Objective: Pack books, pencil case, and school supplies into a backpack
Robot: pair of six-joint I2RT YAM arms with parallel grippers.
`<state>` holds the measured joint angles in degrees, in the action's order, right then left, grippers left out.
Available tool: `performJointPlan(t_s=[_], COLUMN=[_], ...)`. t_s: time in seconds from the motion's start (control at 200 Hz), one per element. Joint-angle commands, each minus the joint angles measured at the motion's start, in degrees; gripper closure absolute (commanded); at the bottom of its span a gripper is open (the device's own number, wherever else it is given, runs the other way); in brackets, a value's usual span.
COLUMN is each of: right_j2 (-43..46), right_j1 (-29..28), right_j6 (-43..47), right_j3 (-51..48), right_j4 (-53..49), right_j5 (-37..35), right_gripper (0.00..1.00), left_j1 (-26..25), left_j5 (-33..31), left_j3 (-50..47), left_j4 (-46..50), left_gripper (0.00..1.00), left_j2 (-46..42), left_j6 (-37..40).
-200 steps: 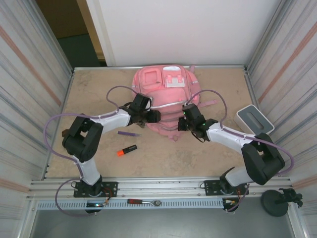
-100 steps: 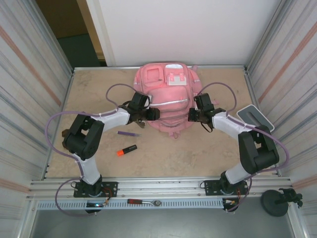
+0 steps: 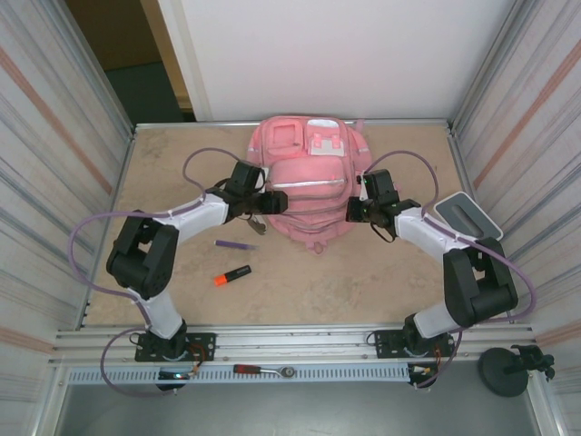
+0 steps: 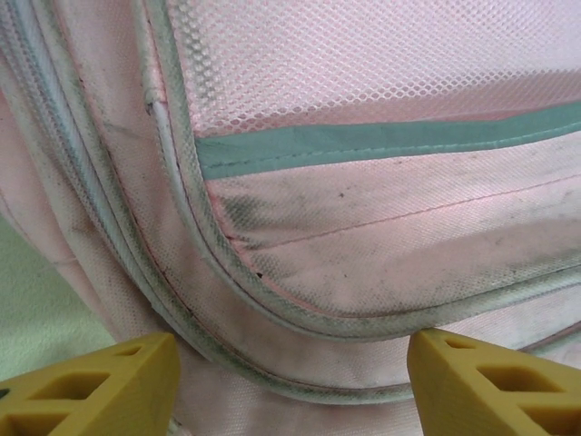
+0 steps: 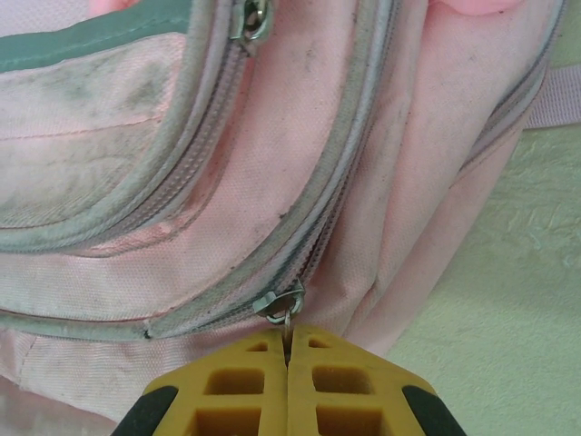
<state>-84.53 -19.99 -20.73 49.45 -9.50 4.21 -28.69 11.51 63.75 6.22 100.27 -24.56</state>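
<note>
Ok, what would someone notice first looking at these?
The big pink backpack dominates the far centre. The right gripper pinches a zipper pull on it; the left gripper is open, close to its fabric. An orange-and-black marker and purple pen lie near-left.

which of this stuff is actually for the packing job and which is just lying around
For the job: backpack, purple pen, orange-and-black marker, zip pull pinched by the right gripper.
Just lying about: grey-white box, small tool.
</note>
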Motion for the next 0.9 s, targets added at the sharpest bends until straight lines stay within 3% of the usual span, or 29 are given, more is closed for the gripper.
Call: performJointPlan(t_s=[0.0, 0.06, 0.291, 0.441, 0.536, 0.736, 0.892], right_j2=[1.7, 1.6, 1.0, 0.3, -0.2, -0.4, 0.1], right_j1=[-1.0, -1.5, -2.6, -3.0, -3.1, -3.4, -4.2], right_j6=[-1.5, -1.5, -1.7, -1.7, -1.7, -1.8, -1.4], right_j3=[-1.1, -1.2, -1.5, -2.0, -2.1, -1.9, -1.9], right_j4=[-1.8, -1.7, -1.3, -1.0, -0.8, -0.8, -1.0], right_j5=[-0.1, -0.2, -1.0, -1.2, -1.1, -1.2, -2.6], right_gripper=[1.0, 1.0, 1.0, 1.0, 1.0, 1.0, 1.0], left_j1=[0.6, 0.8, 2.9, 4.2, 4.9, 5.5, 5.8], left_j5=[1.1, 0.5, 7.6, 12.9, 15.5, 13.9, 12.4], left_j3=[2.5, 3.6, 3.0, 2.1, 1.5, 2.3, 3.8], left_j4=[-0.1, 0.4, -5.6, -10.3, -12.8, -11.9, -10.6], left_gripper=[0.32, 0.31, 0.32, 0.41, 0.38, 0.32, 0.46], left_j2=[-1.3, -0.4, 1.0, 1.7, 2.0, 4.0, 6.3], left_j6=[-2.9, -3.7, -8.0, -10.7, -12.4, -13.2, -12.7])
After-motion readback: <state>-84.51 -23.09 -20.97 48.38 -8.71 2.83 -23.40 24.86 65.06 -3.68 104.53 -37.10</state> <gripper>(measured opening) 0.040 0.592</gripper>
